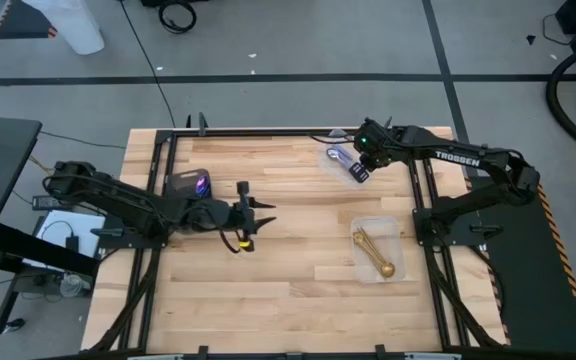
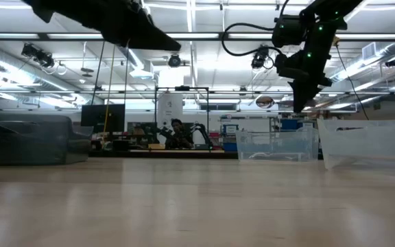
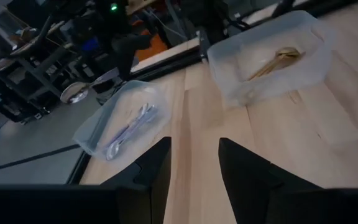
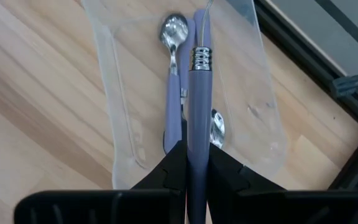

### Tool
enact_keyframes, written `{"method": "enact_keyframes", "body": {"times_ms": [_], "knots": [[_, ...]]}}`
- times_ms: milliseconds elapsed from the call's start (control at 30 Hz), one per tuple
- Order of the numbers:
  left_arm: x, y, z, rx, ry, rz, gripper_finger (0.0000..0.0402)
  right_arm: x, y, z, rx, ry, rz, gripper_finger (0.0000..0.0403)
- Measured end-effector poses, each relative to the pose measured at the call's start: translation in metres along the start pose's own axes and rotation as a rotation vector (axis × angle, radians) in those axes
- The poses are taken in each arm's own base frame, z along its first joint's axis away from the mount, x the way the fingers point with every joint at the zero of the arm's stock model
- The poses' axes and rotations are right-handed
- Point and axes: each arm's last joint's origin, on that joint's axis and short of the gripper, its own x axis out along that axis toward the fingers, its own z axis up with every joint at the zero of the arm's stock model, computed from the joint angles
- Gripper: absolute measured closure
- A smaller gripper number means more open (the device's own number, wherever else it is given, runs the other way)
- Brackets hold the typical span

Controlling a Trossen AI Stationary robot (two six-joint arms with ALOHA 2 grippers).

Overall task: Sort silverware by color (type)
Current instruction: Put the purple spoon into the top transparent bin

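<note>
Above the clear plastic container (image 4: 185, 87) at 1 o'clock on the wooden surface (image 1: 288, 290), right hand (image 4: 189, 167) clamps a lilac-handled silver spoon (image 4: 197, 93).
Lower until it nears the lilac spoons (image 4: 174, 81) inside, then release. Left hand (image 3: 193, 163), at 9 o'clock, gapes empty.

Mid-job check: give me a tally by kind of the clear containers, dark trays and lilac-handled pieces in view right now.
Clear containers: 2
Dark grey tray: 1
Lilac-handled pieces: 4, three lying in a container, one held in the right gripper
Total: 7
</note>
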Motion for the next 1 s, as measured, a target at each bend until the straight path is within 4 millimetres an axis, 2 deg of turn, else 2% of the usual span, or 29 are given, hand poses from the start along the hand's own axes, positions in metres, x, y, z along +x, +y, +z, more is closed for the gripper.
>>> {"method": "enact_keyframes", "body": {"times_ms": [233,667,1000], "knots": [[-0.019,0.013,-0.021,-0.097,-0.052,0.025,0.026,-0.002,0.0,0.004,-0.044,-0.024,0.021,0.0358],[-0.05,0.014,-0.057,-0.261,-0.126,0.039,0.026,-0.002,-0.001,0.005,-0.039,-0.026,0.03,0.0358],[-0.068,0.016,-0.073,-0.354,-0.18,0.048,0.026,0.014,0.001,0.0,-0.045,0.002,0.025,0.0358]]}}
